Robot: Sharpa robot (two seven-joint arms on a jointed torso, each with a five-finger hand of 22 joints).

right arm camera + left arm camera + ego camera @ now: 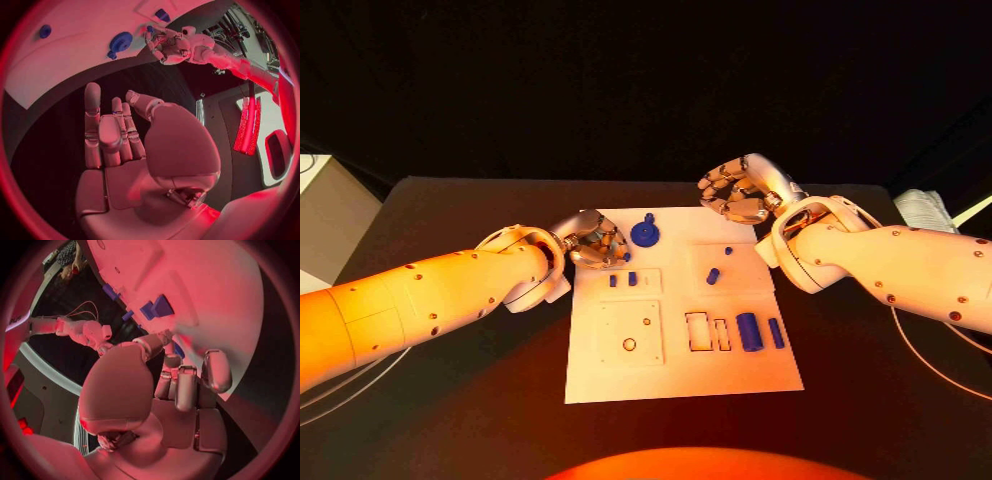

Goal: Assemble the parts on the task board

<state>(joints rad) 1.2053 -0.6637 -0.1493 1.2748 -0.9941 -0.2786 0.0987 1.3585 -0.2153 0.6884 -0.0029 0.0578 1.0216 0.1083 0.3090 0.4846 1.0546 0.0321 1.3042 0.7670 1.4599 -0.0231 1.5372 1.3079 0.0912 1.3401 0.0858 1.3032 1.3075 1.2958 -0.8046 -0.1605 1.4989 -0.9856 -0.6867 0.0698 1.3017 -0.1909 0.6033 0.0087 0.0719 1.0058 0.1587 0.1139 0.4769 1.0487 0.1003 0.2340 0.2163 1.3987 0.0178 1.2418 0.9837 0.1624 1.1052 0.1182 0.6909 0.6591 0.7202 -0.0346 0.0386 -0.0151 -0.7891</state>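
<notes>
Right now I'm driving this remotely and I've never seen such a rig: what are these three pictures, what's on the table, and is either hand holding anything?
You are looking at a robot with two white arms, each ending in a silver many-fingered hand. The head view looks down from the robot's head. The two round pictures come from cameras at each wrist, behind that arm's own hand. On the black table lies the white task board. On it are small blue parts: a round gear-like piece near the far edge, short pegs in the middle, and two longer cylinders beside empty slots. The left hand hovers at the board's left edge, fingers curled in. The right hand is above the far right corner, fingers apart. The left appears to hold a small blue part at its fingertips; the right is empty.
</notes>
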